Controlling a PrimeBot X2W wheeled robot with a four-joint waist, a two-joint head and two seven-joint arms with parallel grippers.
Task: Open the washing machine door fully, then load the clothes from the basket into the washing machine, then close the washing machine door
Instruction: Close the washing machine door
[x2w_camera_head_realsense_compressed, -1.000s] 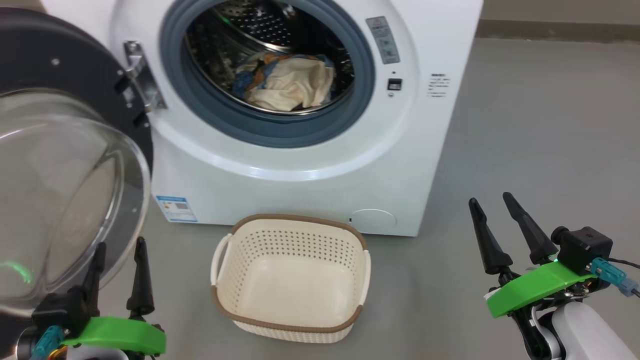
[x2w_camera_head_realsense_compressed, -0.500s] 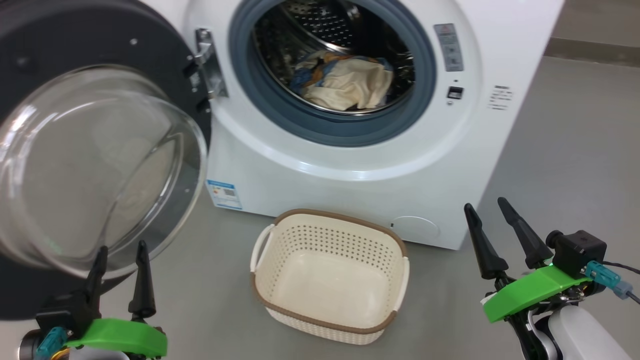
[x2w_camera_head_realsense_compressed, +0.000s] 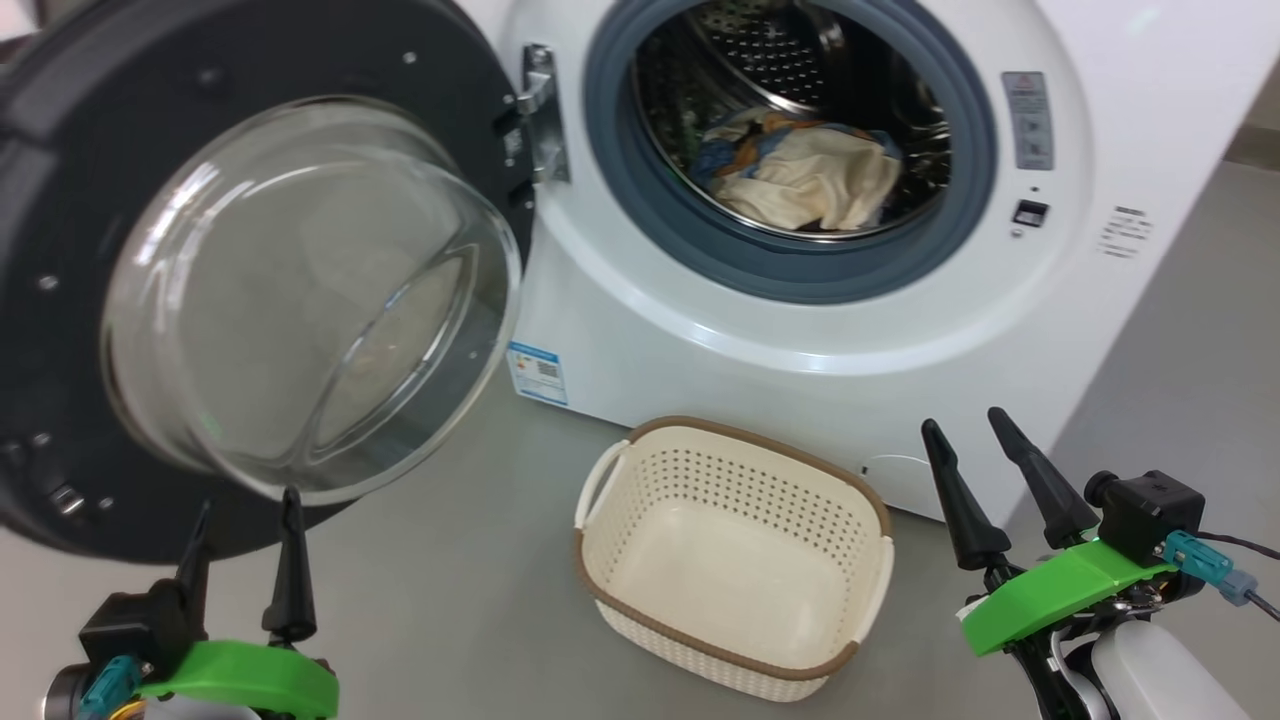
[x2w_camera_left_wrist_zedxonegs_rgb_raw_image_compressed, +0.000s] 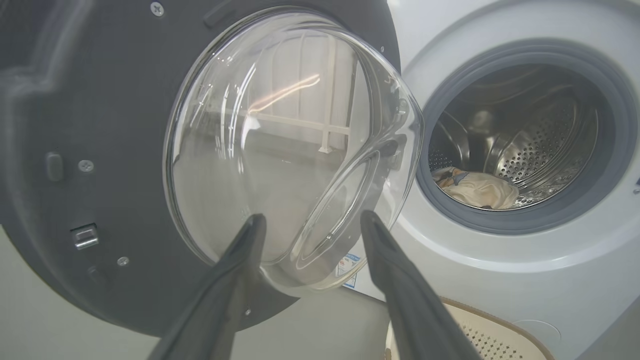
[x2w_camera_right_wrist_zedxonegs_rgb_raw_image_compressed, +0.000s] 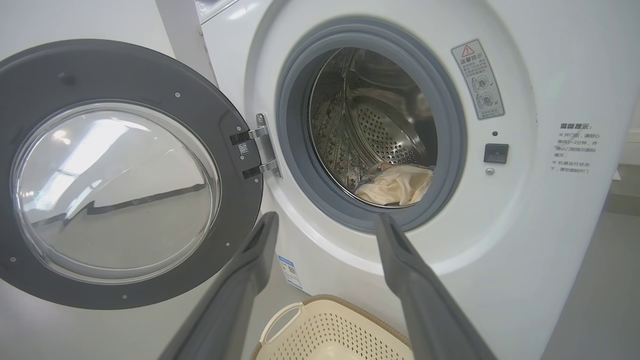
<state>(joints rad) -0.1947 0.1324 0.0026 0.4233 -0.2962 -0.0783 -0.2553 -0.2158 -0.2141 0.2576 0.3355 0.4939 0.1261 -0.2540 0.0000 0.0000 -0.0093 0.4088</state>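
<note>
the clothes (x2w_camera_head_realsense_compressed: 810, 180) lie in the washing machine (x2w_camera_head_realsense_compressed: 800, 350) and the basket (x2w_camera_head_realsense_compressed: 735, 432) in front of it is empty, so i think shutting comes next. i should push the black rim slowly, not the glass. the washing machine door (x2w_camera_head_realsense_compressed: 270, 290) hangs wide open left of the machine, with a clear bowl. my left gripper (x2w_camera_head_realsense_compressed: 247, 505) and right gripper (x2w_camera_head_realsense_compressed: 962, 425) are spread wide, holding nothing.
</note>
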